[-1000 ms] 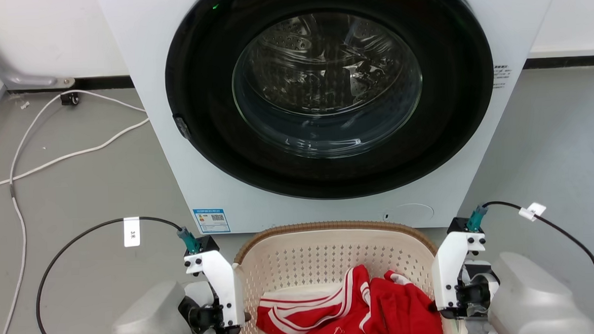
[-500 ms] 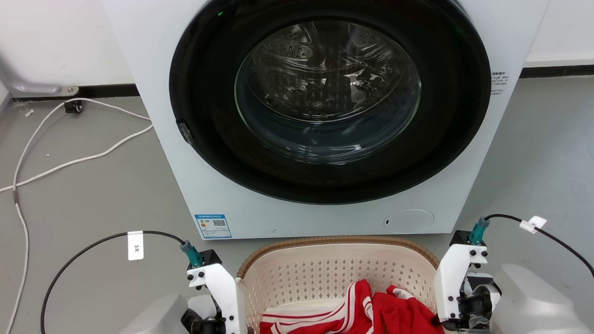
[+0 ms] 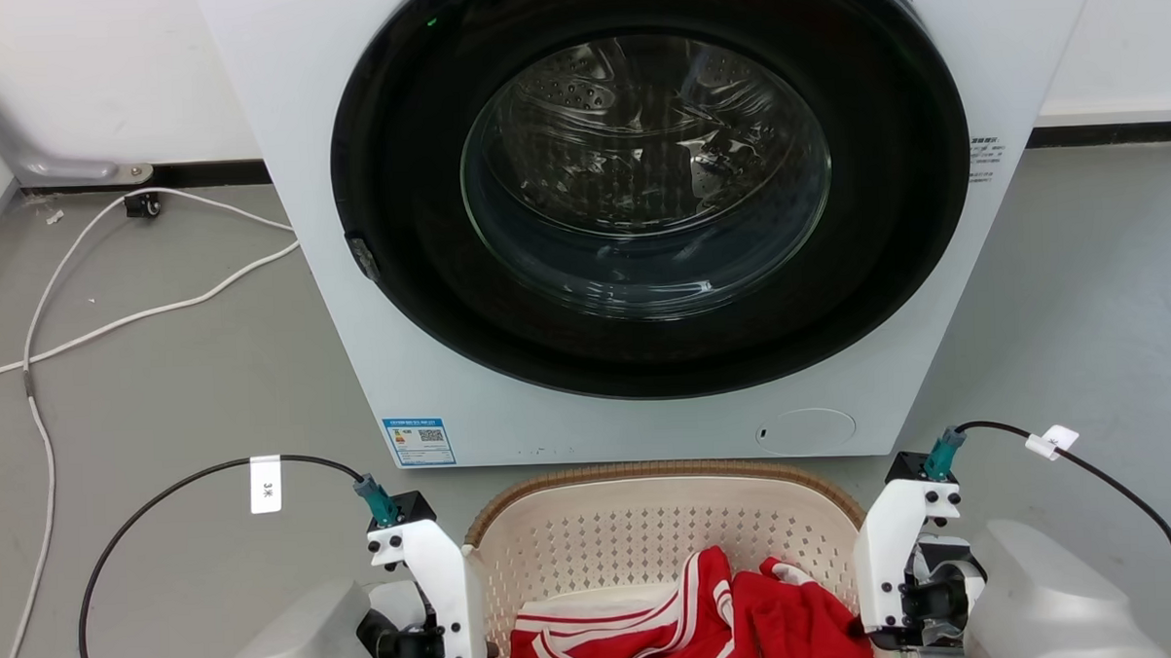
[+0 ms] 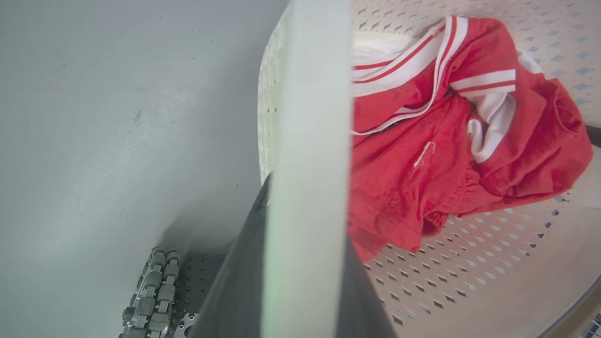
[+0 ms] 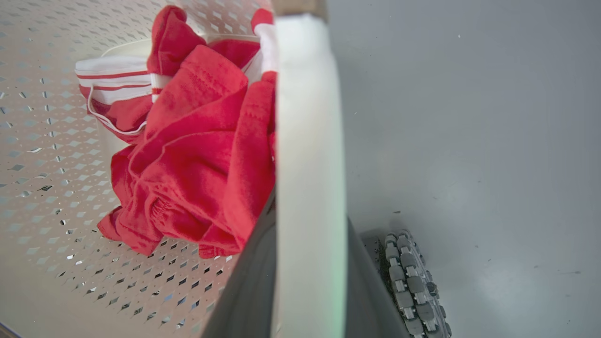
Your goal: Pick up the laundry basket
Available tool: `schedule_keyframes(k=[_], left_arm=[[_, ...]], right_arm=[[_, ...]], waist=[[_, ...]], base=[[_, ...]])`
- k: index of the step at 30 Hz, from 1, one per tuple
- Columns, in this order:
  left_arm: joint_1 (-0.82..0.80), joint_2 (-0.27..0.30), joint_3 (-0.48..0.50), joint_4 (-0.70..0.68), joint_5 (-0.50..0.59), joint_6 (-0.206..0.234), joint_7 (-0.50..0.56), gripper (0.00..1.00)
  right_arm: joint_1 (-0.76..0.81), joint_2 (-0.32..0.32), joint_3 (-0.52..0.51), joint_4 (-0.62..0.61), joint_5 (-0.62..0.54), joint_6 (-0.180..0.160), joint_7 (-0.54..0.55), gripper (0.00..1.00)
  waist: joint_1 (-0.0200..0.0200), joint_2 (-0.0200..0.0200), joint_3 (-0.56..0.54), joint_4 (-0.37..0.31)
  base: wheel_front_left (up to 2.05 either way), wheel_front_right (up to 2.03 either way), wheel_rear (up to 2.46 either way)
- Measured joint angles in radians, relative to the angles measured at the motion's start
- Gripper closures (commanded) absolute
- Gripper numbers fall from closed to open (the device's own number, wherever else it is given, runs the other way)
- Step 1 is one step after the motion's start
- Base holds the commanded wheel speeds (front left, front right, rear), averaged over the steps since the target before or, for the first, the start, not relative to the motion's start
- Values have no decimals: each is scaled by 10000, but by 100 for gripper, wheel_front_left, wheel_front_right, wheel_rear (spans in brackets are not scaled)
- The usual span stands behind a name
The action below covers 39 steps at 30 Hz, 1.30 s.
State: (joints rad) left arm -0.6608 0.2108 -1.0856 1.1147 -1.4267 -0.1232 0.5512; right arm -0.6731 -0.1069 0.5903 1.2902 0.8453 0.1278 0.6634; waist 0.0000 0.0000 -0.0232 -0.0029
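The laundry basket (image 3: 641, 534), cream with perforated walls and a brown woven rim, sits at the bottom centre of the head view between my two arms. My left gripper (image 4: 303, 286) is shut on its white left handle (image 4: 310, 141), one dark finger (image 4: 237, 286) on each side. On the opposite side, my right gripper (image 5: 307, 291) is shut on the white right handle (image 5: 307, 141). A red garment with white stripes (image 3: 732, 611) lies inside. I cannot tell whether the basket is off the floor.
A white washing machine (image 3: 647, 424) with a shut round black door stands right behind the basket. White cables (image 3: 108, 316) trail over the grey floor at left. My base wheels (image 4: 155, 291) (image 5: 413, 281) are near each handle.
The whole head view has shifted a little, so the camera moved. Both grippers keep their hold on the handles. The basket's far rim now sits just below the washer's bottom edge instead of overlapping it.
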Motion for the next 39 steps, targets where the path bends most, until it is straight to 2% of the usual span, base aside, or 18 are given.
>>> schedule_keyframes(k=[39], left_arm=[[-2, 2, -173, 56, -127, 0, -100, 100]], right_arm=[[-10, 27, 77, 15, 79, -2, -58, 100]], waist=[[0, 0, -19, 3]], base=[[0, 0, 0]])
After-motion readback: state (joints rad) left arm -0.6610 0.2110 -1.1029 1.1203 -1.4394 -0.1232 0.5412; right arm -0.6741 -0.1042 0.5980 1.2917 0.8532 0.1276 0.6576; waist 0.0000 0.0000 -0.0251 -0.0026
